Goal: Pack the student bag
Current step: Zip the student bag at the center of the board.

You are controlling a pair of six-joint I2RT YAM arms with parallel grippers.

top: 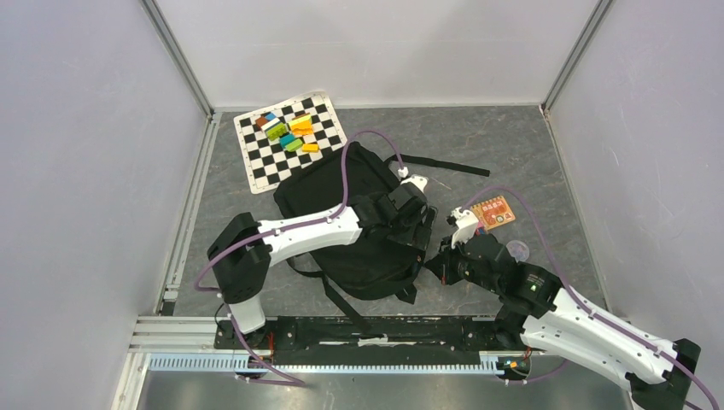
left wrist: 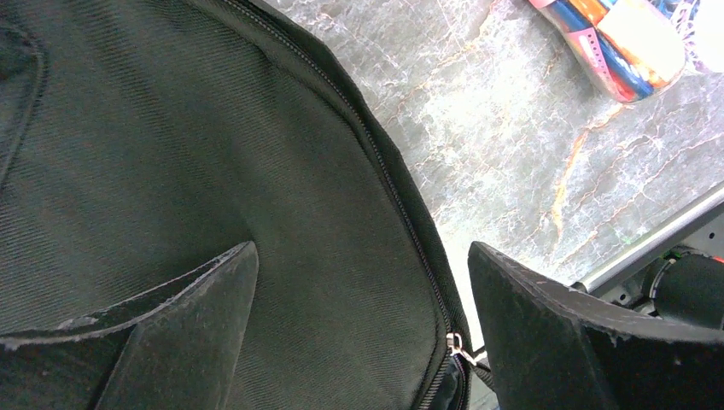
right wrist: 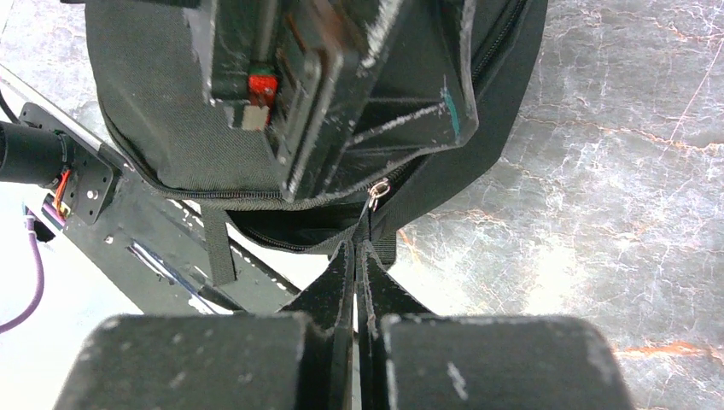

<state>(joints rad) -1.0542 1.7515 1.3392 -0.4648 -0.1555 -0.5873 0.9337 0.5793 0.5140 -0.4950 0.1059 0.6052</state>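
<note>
The student bag [top: 333, 184] is a large black backpack lying flat in the middle of the table, straps trailing towards the near edge. My left gripper [top: 417, 241] hovers open over its right rim, one finger above the fabric [left wrist: 171, 154] and the other past the edge. The metal zipper pull [left wrist: 455, 344] lies between the jaws, close to the right finger [left wrist: 546, 333]. My right gripper [right wrist: 359, 246] is shut on the black cord tied to the zipper pull [right wrist: 376, 190]. A short stretch of the zip beside it stands open.
A checkerboard mat [top: 256, 166] with several coloured blocks lies at the back left. An orange packet [top: 493, 212] and a small clear round thing [top: 516, 250] lie right of the bag. A black rail [top: 359, 329] runs along the near edge. Walls enclose three sides.
</note>
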